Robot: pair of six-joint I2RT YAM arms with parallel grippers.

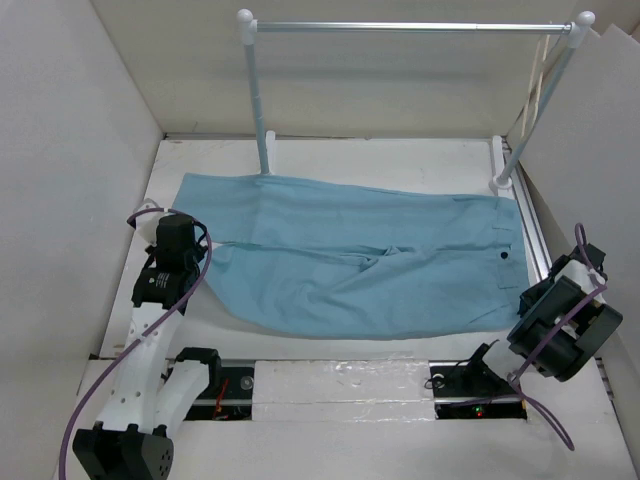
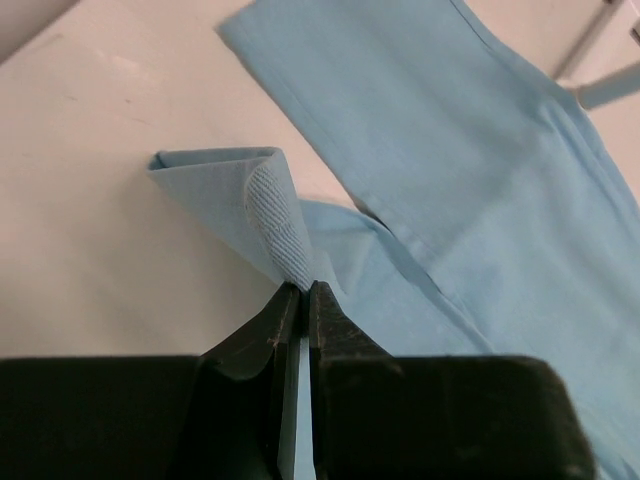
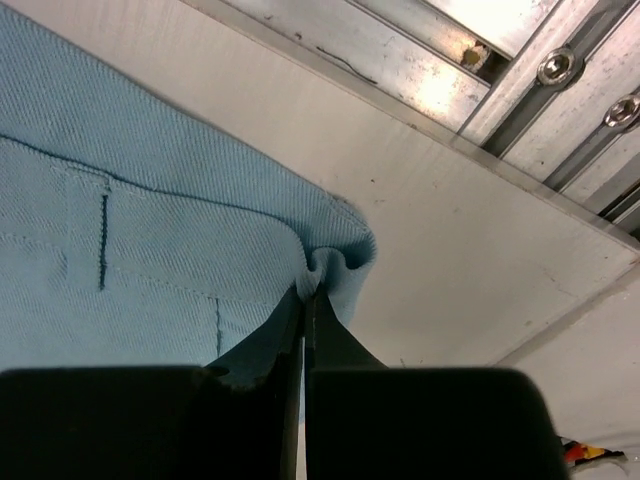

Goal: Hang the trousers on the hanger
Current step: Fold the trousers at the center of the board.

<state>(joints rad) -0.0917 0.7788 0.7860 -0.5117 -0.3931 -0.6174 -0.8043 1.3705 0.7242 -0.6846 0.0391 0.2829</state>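
The light blue trousers (image 1: 360, 255) lie spread flat across the table, legs to the left and waistband to the right. My left gripper (image 1: 207, 250) is shut on the folded-up hem corner of the near leg; in the left wrist view the gripper (image 2: 301, 288) pinches that corner of the trousers (image 2: 480, 180). My right gripper (image 1: 522, 302) is shut on the near waistband corner; in the right wrist view the gripper (image 3: 308, 293) bunches the cloth of the trousers (image 3: 150, 200) between its tips. The cream-beige hanger (image 1: 534, 88) hangs at the rail's right end, partly hidden by the post.
A silver rail (image 1: 410, 27) on white posts (image 1: 258, 100) stands across the back of the table. White walls close in the left, back and right sides. Aluminium frame bars (image 3: 480, 60) run along the table's right edge by the right gripper.
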